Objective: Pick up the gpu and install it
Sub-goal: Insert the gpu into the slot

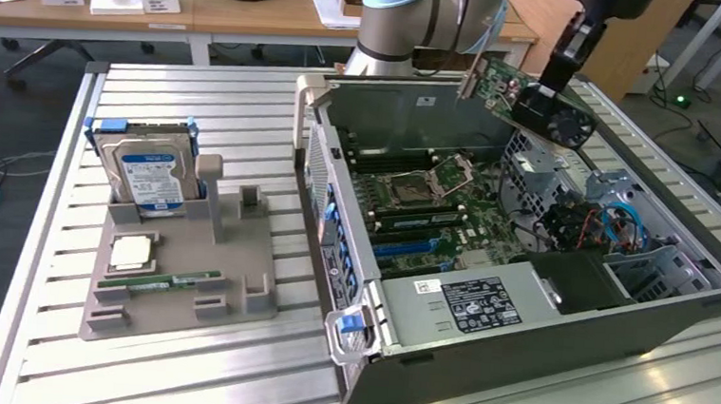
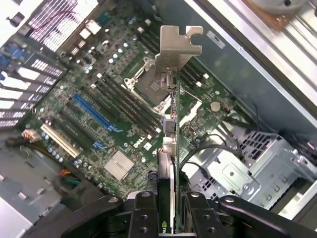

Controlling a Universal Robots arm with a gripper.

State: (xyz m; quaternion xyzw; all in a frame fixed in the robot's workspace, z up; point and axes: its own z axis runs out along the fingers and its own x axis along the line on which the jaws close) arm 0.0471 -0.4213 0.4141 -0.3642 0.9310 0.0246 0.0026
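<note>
The gpu (image 1: 530, 98) is a green card with a black fan. It hangs tilted above the far corner of the open computer case (image 1: 517, 332). My gripper (image 1: 560, 78) is shut on the card from above. In the wrist view the gpu (image 2: 171, 148) appears edge-on between my fingers (image 2: 143, 213), and its silver bracket (image 2: 178, 47) points away from them. Below the card lies the motherboard (image 2: 99, 99) with its blue slots (image 2: 94, 115) and the processor socket (image 2: 143, 82). The card hangs well above the board, touching nothing.
A grey holder tray (image 1: 237, 293) on the slatted table at the exterior view's left carries a silver hard drive (image 1: 146, 173), a processor (image 1: 132, 253) and a green memory stick (image 1: 158, 283). Inside the case are a silver-grey power supply (image 1: 481, 306), drive cages (image 1: 660, 271) and cables (image 1: 613, 224).
</note>
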